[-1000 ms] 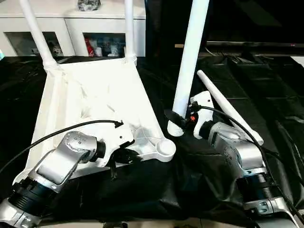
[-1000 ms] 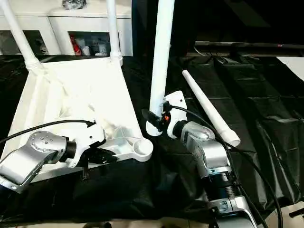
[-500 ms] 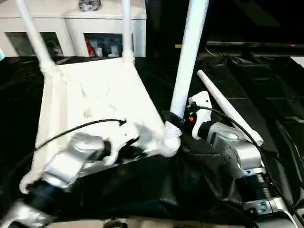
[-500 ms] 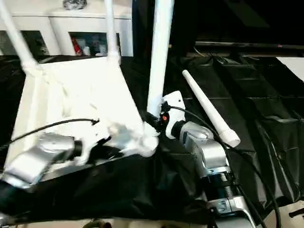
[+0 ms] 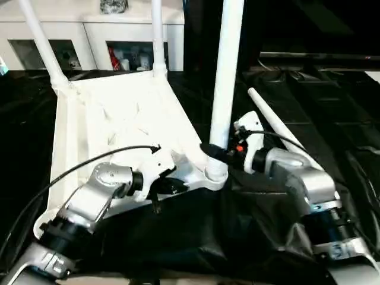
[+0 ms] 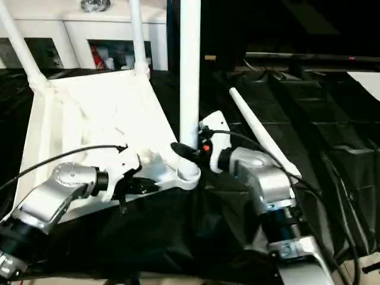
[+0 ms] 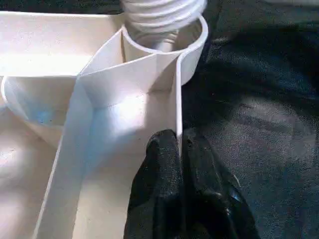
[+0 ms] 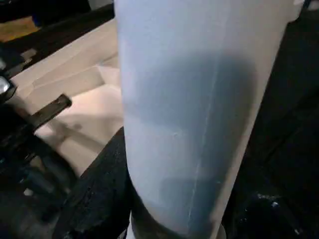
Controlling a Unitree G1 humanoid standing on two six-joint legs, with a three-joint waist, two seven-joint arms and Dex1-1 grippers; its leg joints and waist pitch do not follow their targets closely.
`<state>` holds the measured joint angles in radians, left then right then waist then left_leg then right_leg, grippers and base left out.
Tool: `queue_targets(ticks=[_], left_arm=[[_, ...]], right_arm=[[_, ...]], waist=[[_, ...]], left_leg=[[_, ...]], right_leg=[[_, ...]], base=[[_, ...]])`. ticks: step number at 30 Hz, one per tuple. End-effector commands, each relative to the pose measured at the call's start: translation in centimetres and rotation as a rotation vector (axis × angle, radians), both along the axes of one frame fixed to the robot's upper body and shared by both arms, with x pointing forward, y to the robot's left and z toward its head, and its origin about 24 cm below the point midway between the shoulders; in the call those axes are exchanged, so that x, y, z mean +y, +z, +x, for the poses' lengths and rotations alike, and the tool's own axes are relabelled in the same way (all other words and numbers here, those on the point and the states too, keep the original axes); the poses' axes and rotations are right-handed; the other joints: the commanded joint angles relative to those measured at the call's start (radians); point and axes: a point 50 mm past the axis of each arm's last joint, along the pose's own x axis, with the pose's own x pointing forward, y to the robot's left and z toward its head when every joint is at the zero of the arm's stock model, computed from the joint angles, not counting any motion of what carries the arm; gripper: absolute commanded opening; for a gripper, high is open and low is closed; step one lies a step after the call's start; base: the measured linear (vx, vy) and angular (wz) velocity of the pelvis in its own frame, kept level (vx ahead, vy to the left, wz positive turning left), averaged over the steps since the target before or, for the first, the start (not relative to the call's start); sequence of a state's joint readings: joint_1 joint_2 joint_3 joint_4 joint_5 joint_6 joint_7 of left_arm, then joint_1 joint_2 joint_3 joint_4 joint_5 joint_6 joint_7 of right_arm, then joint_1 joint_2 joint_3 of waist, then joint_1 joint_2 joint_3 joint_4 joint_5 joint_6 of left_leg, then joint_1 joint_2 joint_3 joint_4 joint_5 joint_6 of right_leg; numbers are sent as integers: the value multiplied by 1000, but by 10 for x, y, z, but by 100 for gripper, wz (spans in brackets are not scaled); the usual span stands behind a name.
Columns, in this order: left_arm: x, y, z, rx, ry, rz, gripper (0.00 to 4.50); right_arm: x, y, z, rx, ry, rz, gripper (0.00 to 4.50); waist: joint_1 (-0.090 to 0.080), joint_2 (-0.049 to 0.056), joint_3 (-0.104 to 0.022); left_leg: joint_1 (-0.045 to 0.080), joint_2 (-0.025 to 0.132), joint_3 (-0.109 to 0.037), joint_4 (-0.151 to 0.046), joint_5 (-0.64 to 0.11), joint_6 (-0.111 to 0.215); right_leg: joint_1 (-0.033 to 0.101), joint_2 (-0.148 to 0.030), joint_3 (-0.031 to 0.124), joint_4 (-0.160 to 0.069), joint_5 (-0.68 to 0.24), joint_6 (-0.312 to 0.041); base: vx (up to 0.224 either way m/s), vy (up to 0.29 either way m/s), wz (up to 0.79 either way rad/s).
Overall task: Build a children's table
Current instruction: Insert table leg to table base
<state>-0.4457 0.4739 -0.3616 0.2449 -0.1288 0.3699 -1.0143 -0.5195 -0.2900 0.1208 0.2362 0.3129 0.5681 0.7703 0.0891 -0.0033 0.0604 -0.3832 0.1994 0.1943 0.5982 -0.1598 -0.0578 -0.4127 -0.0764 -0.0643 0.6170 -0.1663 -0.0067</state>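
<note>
The white table top (image 5: 122, 113) lies upside down on the black cloth, ribbed side up. Two legs (image 5: 40, 44) (image 5: 157, 35) stand in its far corner sockets. My right gripper (image 5: 215, 152) is shut on a third leg (image 5: 225, 71), holding it upright. Its threaded end (image 7: 159, 15) sits in the near right corner socket (image 5: 215, 176). In the right wrist view, black fingers (image 8: 94, 189) wrap the leg's shaft (image 8: 199, 99). My left gripper (image 7: 178, 142) is shut on the thin rim wall (image 7: 178, 94) of the table top, just beside that socket. A fourth leg (image 5: 278, 132) lies loose on the cloth, right of my right wrist.
A white cabinet with glass doors (image 5: 89, 27) stands behind the table top, with a dark object (image 5: 111, 6) on it. Black cloth (image 5: 320, 101) covers the floor all around. A black cable (image 5: 77, 166) arcs over my left forearm.
The table top's near right corner has shifted right, under the leg. The leg came left and stands straighter, with its threaded end now in the socket. Both grippers kept their holds.
</note>
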Motion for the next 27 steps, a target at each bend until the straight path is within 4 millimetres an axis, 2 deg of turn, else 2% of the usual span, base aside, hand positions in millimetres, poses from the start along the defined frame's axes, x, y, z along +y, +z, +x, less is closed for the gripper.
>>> queue_targets(ticks=[1, 6, 10, 12, 13, 16, 19, 27], left_arm=[[-5, 17, 7, -64, -24, -89, 0], [-6, 17, 8, -62, -38, -93, 0], [-8, 19, 8, -70, -55, -97, 0], [-8, 19, 8, -71, -57, -95, 0], [-8, 19, 8, -70, -61, -92, 0], [-8, 19, 7, -68, -72, -87, 0], [-8, 19, 6, -69, -81, -82, 0], [-10, 21, 2, -60, -98, -91, 0]], right_arm=[[-1, 5, -1, 0, 24, -13, 190], [-3, 5, 0, 6, 18, -9, 190], [3, -2, 5, 2, -7, -11, 190], [3, -3, 6, -2, -15, -14, 190], [5, -4, 7, 3, -18, -13, 190], [9, -6, 7, 21, -10, -1, 190], [10, -9, 7, 40, 10, 3, 190], [4, -14, 5, 51, -1, -4, 190]], waist=[[-1, -4, -68], [-1, -6, -69], [-1, -5, -69], [-1, -5, -70], [-1, 0, -70], [-2, -4, -72], [-1, -3, -72], [-1, -2, -71]], left_leg=[[27, 26, -19, -72, -301, -32], [27, 26, -20, -72, -301, -32], [27, 27, -20, -71, -301, -34], [26, 27, -21, -72, -295, -35], [28, 27, -21, -71, -298, -36], [25, 28, -20, -73, -287, -35], [25, 28, -20, -73, -283, -33], [26, 29, -19, -73, -289, -35]], right_leg=[[36, -63, 44, -95, -438, -108], [35, -64, 42, -96, -455, -105], [33, -65, 43, -97, -451, -111], [34, -65, 42, -95, -441, -114], [33, -64, 43, -94, -431, -119], [37, -63, 43, -88, -390, -130], [38, -63, 44, -86, -377, -135], [38, -64, 44, -88, -390, -135]], base=[[0, 0, 0], [0, 0, 0], [0, 0, 0], [0, 0, 0], [0, 0, 0], [0, 0, 0], [0, 0, 0], [0, 0, 0]])
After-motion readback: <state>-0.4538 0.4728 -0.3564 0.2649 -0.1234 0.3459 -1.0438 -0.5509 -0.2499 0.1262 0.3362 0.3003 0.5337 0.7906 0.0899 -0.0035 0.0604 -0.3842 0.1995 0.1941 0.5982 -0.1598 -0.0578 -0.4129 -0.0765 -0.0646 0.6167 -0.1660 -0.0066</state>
